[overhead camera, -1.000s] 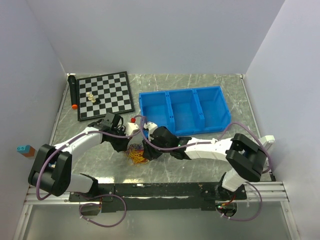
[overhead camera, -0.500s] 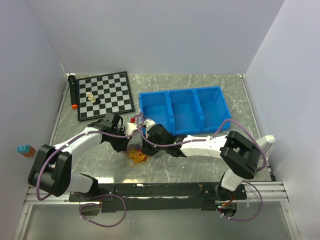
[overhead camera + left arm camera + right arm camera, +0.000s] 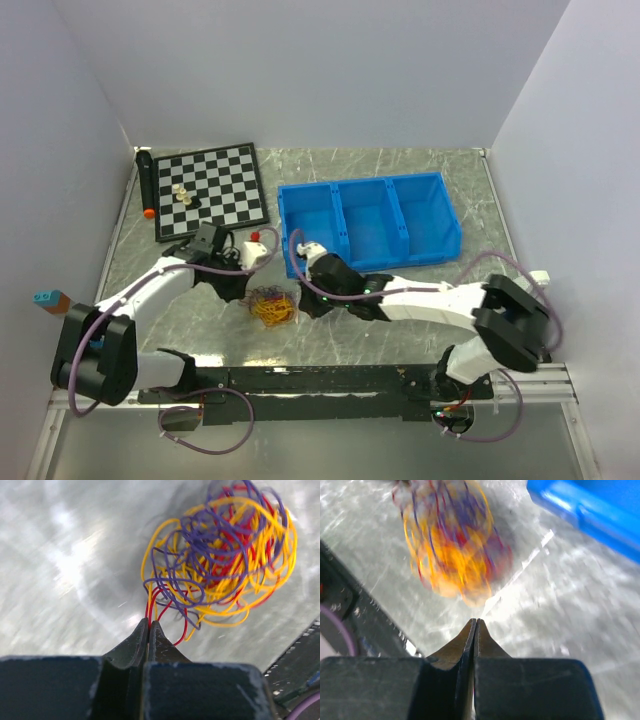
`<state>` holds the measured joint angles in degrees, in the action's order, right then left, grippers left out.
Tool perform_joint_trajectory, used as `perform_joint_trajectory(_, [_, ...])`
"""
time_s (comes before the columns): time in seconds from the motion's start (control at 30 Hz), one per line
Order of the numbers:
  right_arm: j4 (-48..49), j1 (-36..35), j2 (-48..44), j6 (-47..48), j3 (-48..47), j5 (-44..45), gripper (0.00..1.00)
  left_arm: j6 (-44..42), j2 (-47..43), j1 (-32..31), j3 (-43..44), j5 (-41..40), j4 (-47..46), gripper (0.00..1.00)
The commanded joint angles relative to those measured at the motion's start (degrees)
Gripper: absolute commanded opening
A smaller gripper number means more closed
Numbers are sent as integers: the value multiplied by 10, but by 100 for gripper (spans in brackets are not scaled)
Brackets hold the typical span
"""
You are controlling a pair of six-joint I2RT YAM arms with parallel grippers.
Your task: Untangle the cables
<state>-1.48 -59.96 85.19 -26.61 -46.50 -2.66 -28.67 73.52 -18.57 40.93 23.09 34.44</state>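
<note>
The cables (image 3: 272,305) lie as one tangled ball of thin yellow-orange, red and purple strands on the grey table between the two arms. My left gripper (image 3: 248,294) sits just left of the ball. In the left wrist view the ball (image 3: 220,555) spreads ahead of that gripper (image 3: 149,623), which is shut on a red and a yellow strand running out of the tangle. My right gripper (image 3: 301,303) is just right of the ball. Its own view shows it (image 3: 476,621) shut with nothing between the fingers, and the cables (image 3: 450,540) are blurred a short way ahead.
A blue bin (image 3: 370,222) with three compartments stands behind the right arm, its corner (image 3: 590,510) near that gripper. A chessboard (image 3: 210,190) with a few pieces lies at the back left beside a black stick (image 3: 146,185). A white piece with a red knob (image 3: 257,248) sits near the left wrist.
The right gripper has shut and drawn back to the right, off the tangle. The left arm has shifted left, and the ball now lies uncovered between the two grippers.
</note>
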Motion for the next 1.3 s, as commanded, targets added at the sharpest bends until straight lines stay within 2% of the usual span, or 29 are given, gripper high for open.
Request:
perform_joint_trajectory(0.0, [-51, -3, -103, -16, 47, 44, 0, -46, -20, 77, 40, 0, 50, 1])
perform_joint_trajectory(0.1, [-82, -2, -158, -27, 79, 70, 0, -73, -27, 120, 55, 12, 74, 1])
perform_joint_trajectory(0.23, [-85, 3, -199, -32, 95, 76, 0, -91, -44, 139, 47, 40, 92, 1])
perform_joint_trajectory(0.27, [-77, 3, -193, -32, 90, 72, 5, -90, -47, 139, 42, 47, 92, 1])
perform_joint_trajectory(0.33, [-57, 3, -159, -30, 65, 58, 33, -83, -45, 138, 35, 62, 88, 1])
perform_joint_trajectory(0.37, [-43, 2, -134, -26, 49, 49, 43, -82, -42, 138, 35, 67, 90, 1])
perform_joint_trajectory(0.43, [-11, 2, -83, -27, 16, 17, 54, -81, -34, 139, 35, 69, 92, 1])
perform_joint_trajectory(0.5, [27, 1, -35, -32, -16, -13, 57, -82, -34, 139, 28, 61, 88, 1])
perform_joint_trajectory(0.7, [104, -6, 82, -30, -102, -46, 58, -84, -40, 139, -2, 42, 69, 1])
perform_joint_trajectory(0.9, [128, -22, 143, -28, -149, -44, 56, -93, -31, 139, -10, 34, 65, 1])
perform_joint_trajectory(1.27, [146, -23, 226, -51, -188, -17, 45, -105, -36, 142, -33, 29, 61, 1])
